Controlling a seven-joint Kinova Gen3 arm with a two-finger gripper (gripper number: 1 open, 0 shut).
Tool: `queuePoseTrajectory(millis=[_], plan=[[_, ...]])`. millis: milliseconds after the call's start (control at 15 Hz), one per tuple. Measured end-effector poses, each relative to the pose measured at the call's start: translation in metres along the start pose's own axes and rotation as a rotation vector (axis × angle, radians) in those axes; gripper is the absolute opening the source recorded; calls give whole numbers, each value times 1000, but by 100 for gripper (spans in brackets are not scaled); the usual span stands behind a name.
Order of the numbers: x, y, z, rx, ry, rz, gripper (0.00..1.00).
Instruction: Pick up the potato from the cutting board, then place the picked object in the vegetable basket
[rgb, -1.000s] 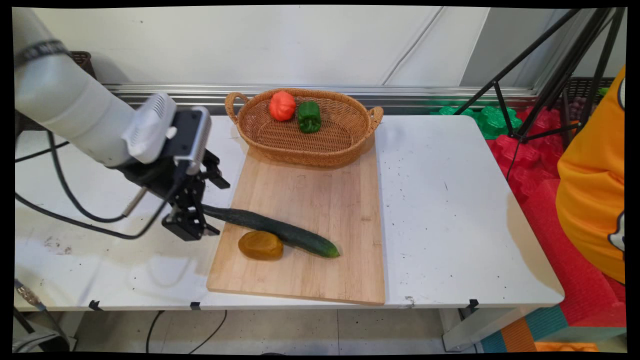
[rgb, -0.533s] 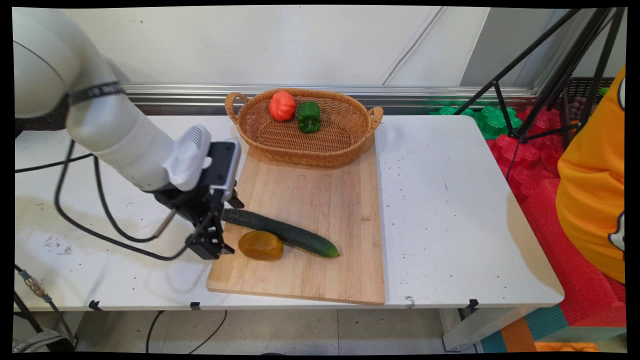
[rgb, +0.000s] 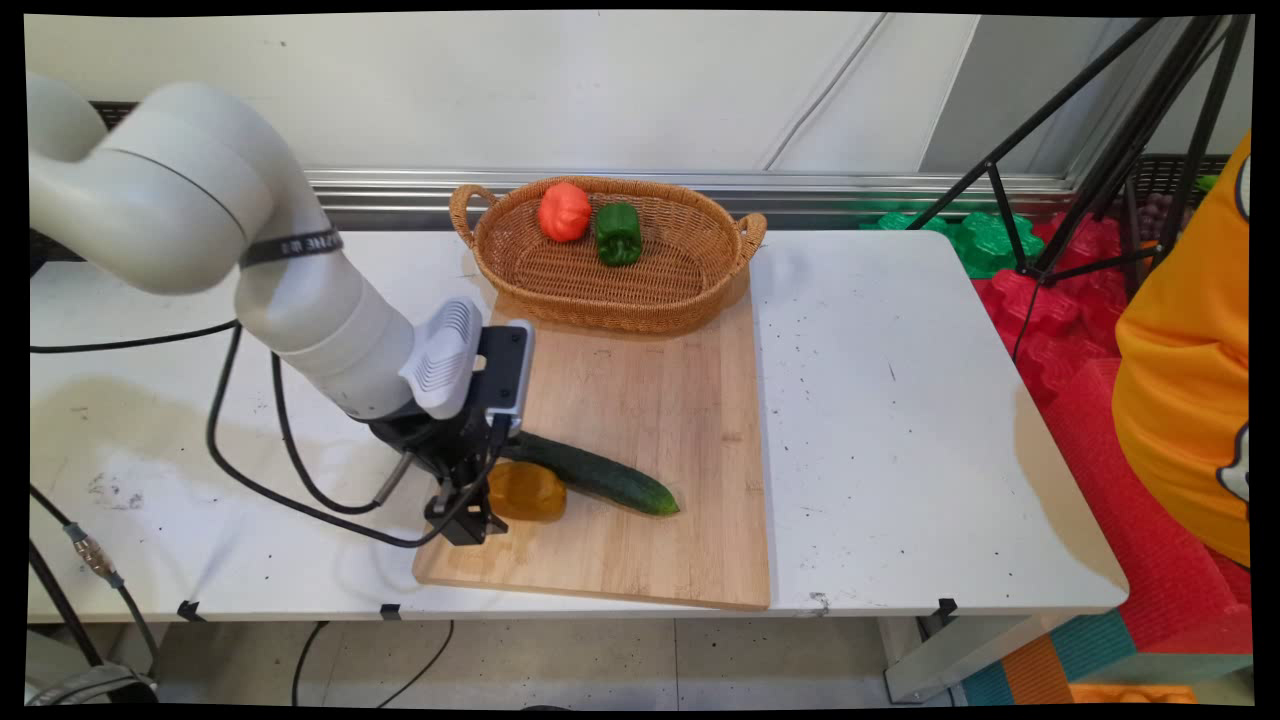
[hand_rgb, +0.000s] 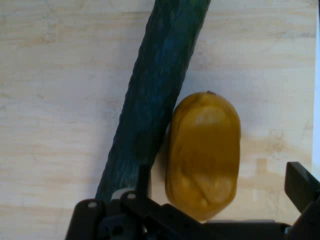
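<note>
A yellow-brown vegetable (rgb: 530, 492) lies on the wooden cutting board (rgb: 640, 400), touching a long dark green cucumber (rgb: 600, 478). My gripper (rgb: 478, 508) hangs low over the board's left part, at the vegetable's left end. In the hand view the gripper (hand_rgb: 220, 190) is open. One finger (hand_rgb: 144, 180) stands between the cucumber (hand_rgb: 155, 100) and the yellow-brown vegetable (hand_rgb: 205, 150); the other finger (hand_rgb: 300, 185) is on the vegetable's far side. The vegetable sits between the fingers, with a gap on the right side. The cucumber's left end is hidden by the hand in the main view.
A wicker basket (rgb: 600, 300) at the board's far end holds a red pepper (rgb: 564, 211) and a green pepper (rgb: 618, 233). A black tripod (rgb: 1100, 150) and a person in orange (rgb: 1190, 370) stand right of the table. Black cables (rgb: 290, 470) trail left of the hand.
The hand has moved right and toward the near edge, from beside the board at the cucumber's left end to over the yellow-brown vegetable. Cucumber and vegetable have stayed in place.
</note>
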Motion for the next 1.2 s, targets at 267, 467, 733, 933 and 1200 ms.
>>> queuePoseTrajectory(millis=[267,467,733,933,1200], plan=[[4,3,14,-8,-4,-24,100],[6,6,20,-12,-6,-39,0],[8,9,20,0,1,-51,0],[10,10,12,13,16,-54,0],[18,9,-29,64,94,-77,0]])
